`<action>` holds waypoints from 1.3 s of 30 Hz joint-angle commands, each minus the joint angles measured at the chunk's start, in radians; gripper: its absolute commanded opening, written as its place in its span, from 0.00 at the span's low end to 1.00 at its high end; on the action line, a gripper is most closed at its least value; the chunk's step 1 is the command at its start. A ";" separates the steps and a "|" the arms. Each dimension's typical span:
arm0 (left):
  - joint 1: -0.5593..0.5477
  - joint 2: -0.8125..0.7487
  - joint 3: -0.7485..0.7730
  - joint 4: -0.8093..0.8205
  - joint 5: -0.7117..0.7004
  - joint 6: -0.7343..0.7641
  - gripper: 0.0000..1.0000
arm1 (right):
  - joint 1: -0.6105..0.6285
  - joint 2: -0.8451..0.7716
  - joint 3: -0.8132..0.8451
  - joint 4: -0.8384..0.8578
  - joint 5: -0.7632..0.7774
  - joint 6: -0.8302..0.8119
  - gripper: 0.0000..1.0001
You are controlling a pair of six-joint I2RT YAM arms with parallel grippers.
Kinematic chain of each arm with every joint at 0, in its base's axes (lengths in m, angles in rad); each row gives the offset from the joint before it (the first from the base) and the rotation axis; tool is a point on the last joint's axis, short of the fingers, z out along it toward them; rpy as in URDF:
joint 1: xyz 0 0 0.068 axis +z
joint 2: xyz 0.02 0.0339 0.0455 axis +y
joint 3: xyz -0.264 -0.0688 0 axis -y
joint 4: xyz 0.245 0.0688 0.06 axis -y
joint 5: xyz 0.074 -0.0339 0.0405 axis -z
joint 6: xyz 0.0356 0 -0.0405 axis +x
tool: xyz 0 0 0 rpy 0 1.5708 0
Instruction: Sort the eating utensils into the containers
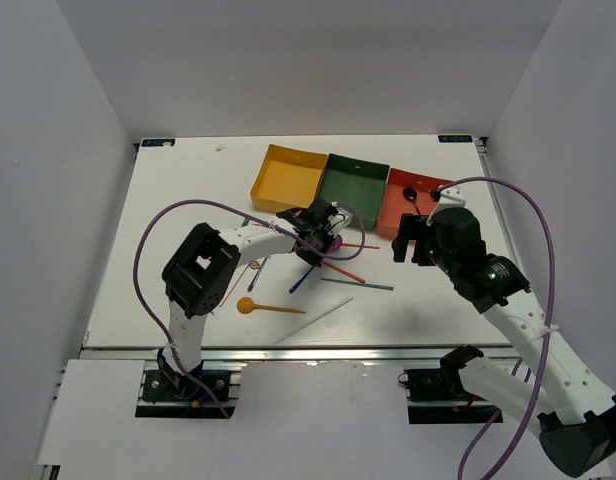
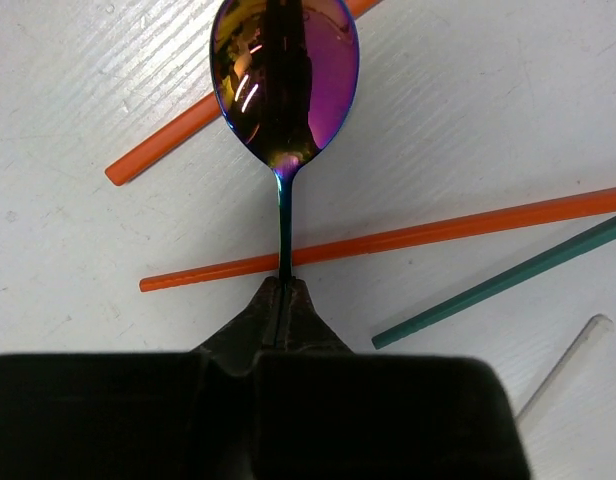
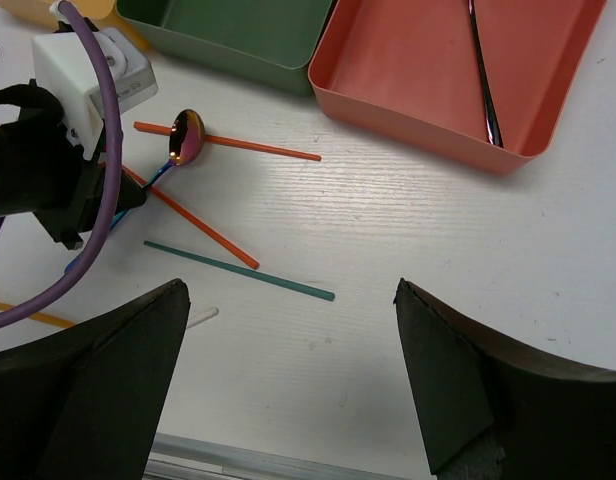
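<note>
Left hand (image 2: 285,291) low, spoon (image 2: 285,80) in grip

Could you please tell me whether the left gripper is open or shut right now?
Shut: the left gripper pinches the iridescent spoon by its thin handle, fingertips pressed together around it.

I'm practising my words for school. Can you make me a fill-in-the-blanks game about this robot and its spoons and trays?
The left gripper pinches the iridescent spoon by its ____. The right gripper is ____ and holds nothing. Of the yellow tray, dark green tray and red-orange tray, only the ____ one holds a black spoon.
Missing words: handle; open; red-orange.
</note>
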 commanded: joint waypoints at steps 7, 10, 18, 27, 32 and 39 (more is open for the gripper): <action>-0.006 -0.043 0.035 -0.068 -0.052 -0.003 0.00 | -0.002 -0.028 0.002 0.055 -0.003 -0.003 0.88; -0.006 -0.076 0.056 -0.062 -0.092 -0.014 0.00 | -0.002 -0.040 -0.030 0.100 0.033 0.031 0.88; -0.006 -0.302 0.024 0.088 -0.109 -0.118 0.00 | -0.007 -0.089 -0.100 0.200 0.071 0.205 0.87; -0.006 -0.298 0.170 0.298 -0.089 -0.434 0.00 | -0.014 -0.169 -0.030 0.144 0.224 0.216 0.88; -0.008 -0.238 0.235 0.451 0.104 -0.538 0.00 | -0.039 -0.088 -0.015 0.272 -0.172 0.075 0.85; -0.009 -0.296 0.158 0.580 0.101 -0.669 0.00 | -0.039 0.066 0.032 0.354 -0.473 -0.003 0.80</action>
